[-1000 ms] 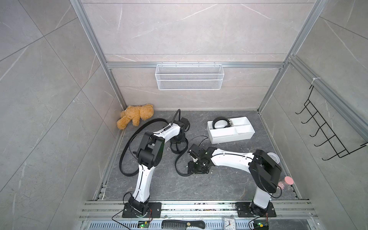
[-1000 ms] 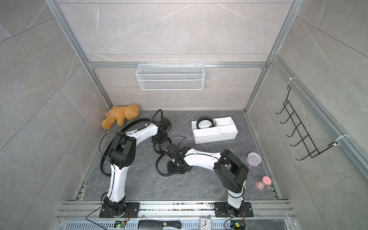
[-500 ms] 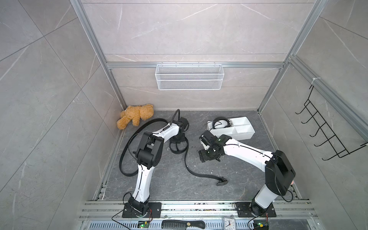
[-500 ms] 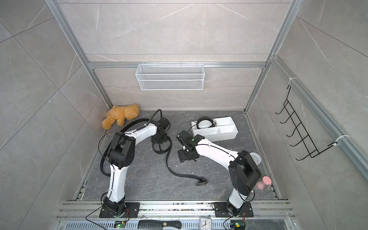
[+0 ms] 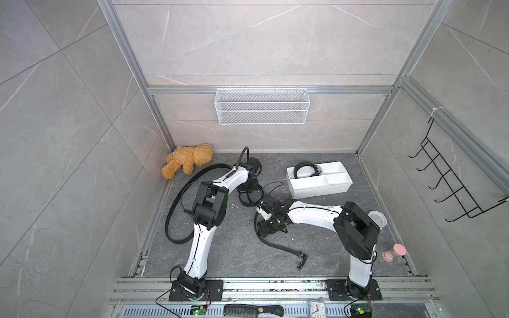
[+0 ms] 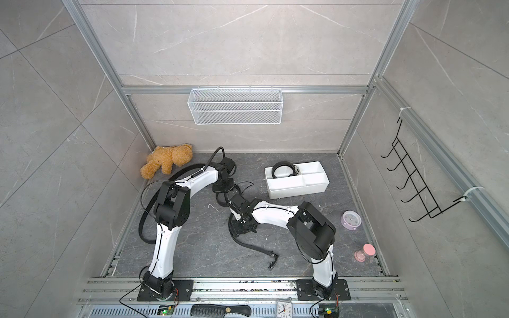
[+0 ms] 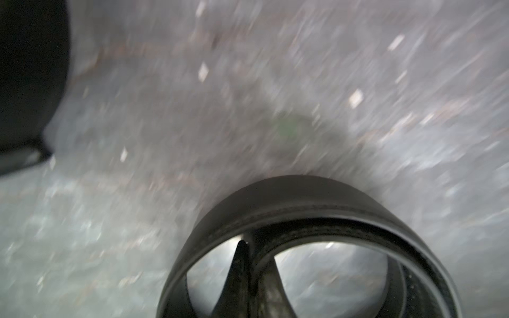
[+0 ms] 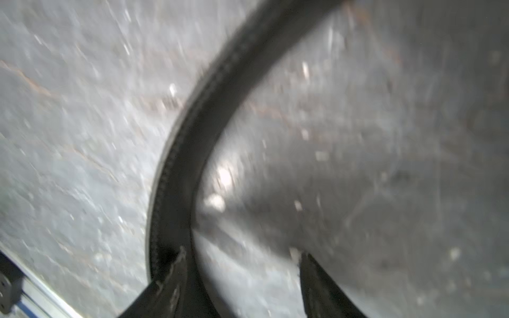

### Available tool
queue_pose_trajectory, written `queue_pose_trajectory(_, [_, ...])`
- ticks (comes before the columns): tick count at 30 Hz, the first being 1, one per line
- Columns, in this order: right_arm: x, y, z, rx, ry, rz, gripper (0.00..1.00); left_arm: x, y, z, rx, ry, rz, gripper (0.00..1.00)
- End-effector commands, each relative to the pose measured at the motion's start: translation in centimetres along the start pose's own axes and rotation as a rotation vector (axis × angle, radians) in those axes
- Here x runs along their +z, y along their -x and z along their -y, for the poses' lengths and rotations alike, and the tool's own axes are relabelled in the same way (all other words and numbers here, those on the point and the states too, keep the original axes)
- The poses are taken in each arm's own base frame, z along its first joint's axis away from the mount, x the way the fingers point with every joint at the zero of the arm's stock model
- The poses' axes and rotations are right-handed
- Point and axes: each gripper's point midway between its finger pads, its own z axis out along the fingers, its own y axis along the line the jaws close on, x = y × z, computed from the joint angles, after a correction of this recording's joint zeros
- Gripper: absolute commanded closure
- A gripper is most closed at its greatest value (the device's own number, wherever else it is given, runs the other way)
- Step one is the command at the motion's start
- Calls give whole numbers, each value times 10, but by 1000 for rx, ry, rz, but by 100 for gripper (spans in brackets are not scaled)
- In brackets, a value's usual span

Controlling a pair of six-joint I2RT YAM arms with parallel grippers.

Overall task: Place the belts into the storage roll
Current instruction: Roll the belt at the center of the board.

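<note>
One belt (image 5: pixel 304 170) lies coiled in a back compartment of the storage roll (image 5: pixel 319 190), a white divided tray also seen in a top view (image 6: pixel 297 192). A second belt's strap (image 5: pixel 278 246) curves over the floor to its buckle (image 5: pixel 301 258). Its other end is coiled at my left gripper (image 5: pixel 249 190), which is shut on that coil (image 7: pixel 289 209). My right gripper (image 5: pixel 268 230) hangs low over the strap, open. In the right wrist view the strap (image 8: pixel 192 143) runs past one of the fingertips (image 8: pixel 179 258). A third belt (image 5: pixel 176 203) loops along the left floor edge.
A teddy bear (image 5: pixel 187 162) lies in the back left corner. A wire basket (image 5: pixel 261 106) hangs on the back wall and a black hook rack (image 5: pixel 451 187) on the right wall. A small clock (image 5: pixel 378 219) and a pink hourglass (image 5: pixel 394 252) stand at the right.
The right gripper swung toward the tray, then came back low over the floor. The strap unrolled and its buckle end now lies out toward the front. The left arm moved only a little.
</note>
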Motion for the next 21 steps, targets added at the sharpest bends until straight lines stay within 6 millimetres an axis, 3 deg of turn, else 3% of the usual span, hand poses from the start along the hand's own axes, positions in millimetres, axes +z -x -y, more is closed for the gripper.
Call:
queue_pose_trajectory(1, [30,12,1,44,18,0,33,64,-2,22,3,-72,-22,100])
queue_pose_trajectory(8, [48,64,-24,79,129,77,30,70,13,26,13,-92,-25,100])
queue_pose_trajectory(11, [43,78,-10,121,90,59,31,75,4,24,20,-92,-56,100])
queue_pose_trajectory(18, [-28,43,51,214,-87,-16,28,72,-12,19,37,-98,-91,100])
queue_pose_trajectory(21, [-53,42,74,288,-79,42,23,70,-17,18,41,-99,-103,100])
